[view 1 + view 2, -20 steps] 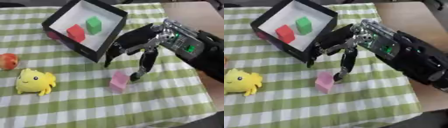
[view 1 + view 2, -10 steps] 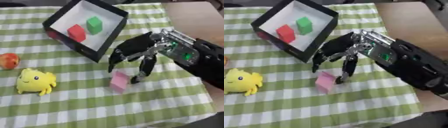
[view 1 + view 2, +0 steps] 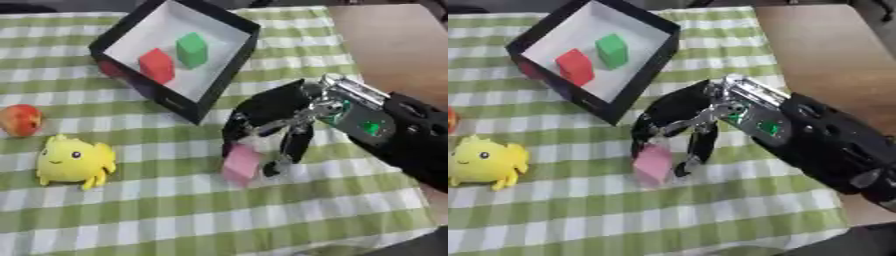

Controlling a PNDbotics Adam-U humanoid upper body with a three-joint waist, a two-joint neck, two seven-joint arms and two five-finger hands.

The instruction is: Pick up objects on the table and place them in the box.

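A pink block point(image 3: 241, 165) lies on the green checked cloth, slightly tilted. My right hand point(image 3: 280, 107) reaches in from the right and has come down over it. Its curled fingers point(image 3: 233, 135) touch the block's upper left side and the thumb point(image 3: 287, 152) stands just off its right side, so the block sits between them. The black box point(image 3: 219, 85) with a white floor sits at the upper left and holds a red block point(image 3: 157, 65) and a green block point(image 3: 192, 49). My left hand shows in neither view.
A yellow plush toy point(image 3: 74, 160) lies at the left of the cloth, with a red apple point(image 3: 22, 120) above it near the left edge. Bare wooden tabletop point(image 3: 394, 45) shows at the upper right. The cloth's front edge shows at the lower right.
My right hand has moved down and to the left, and its fingers and thumb have come down around the pink block. The other things have stayed put.
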